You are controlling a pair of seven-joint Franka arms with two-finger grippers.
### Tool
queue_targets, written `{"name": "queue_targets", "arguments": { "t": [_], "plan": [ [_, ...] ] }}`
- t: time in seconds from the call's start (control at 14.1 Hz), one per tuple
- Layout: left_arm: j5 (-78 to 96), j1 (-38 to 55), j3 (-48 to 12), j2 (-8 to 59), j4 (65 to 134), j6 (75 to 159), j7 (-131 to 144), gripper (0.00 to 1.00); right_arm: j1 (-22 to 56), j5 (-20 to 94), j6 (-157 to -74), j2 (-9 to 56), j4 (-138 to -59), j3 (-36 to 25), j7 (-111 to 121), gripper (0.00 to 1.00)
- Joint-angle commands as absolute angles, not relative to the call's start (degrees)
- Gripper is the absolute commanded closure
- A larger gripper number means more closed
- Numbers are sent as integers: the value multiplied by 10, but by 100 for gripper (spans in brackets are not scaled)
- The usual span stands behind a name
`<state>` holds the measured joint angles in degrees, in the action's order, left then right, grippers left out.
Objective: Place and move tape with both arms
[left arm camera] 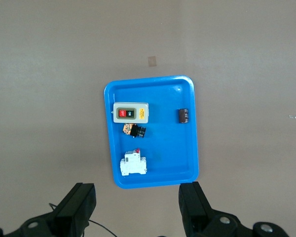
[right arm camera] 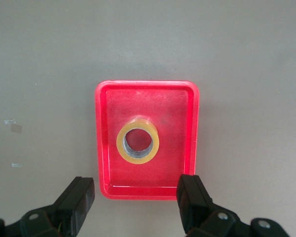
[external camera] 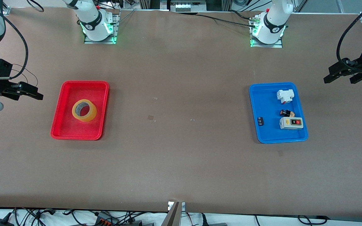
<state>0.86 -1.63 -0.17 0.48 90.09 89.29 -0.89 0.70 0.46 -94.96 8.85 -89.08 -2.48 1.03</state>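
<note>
The tape (external camera: 84,110) lies flat, hole upward, in the red tray (external camera: 62,125), roughly at the tray's middle with bare tray floor showing all round it; it touches none of the tray walls. The red tray sits on the brown table (external camera: 181,157) toward the right arm's end.

The right gripper (external camera: 27,91) hangs in the air over bare table just outside the red tray's edge, off that tray toward the right arm's end of the table. Its fingers (right arm camera: 76,200) are spread wide, with nothing between them.

The left gripper (external camera: 341,74) hangs over bare table outside the blue tray (external camera: 264,131), toward the left arm's end. Its fingers (left arm camera: 79,205) are likewise spread wide and carry nothing.

The blue tray holds a white breaker (external camera: 285,95), a small black-and-red push button (external camera: 286,112), a grey switch box (external camera: 291,123) and a small dark block (external camera: 260,121), the push button right against the switch box and the other two set apart.

Between the red tray and the blue tray the table surface is open, marked only by a few small scraps of tape (external camera: 150,118).
</note>
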Motion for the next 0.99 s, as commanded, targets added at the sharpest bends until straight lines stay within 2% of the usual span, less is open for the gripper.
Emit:
{"name": "queue_targets", "arguments": {
  "t": [0.0, 0.42, 0.92],
  "plan": [
    [1, -21, -8, 6, 891, 883, -13, 0, 15, -2, -963, 54, -920, -34, 17, 0],
    [1, -21, -8, 6, 891, 883, -13, 0, 16, 4, -892, 49, -909, -33, 15, 0],
    [1, -21, -8, 7, 891, 883, -13, 0, 17, -2, -903, 47, -909, -32, 17, 0]
  ]
}}
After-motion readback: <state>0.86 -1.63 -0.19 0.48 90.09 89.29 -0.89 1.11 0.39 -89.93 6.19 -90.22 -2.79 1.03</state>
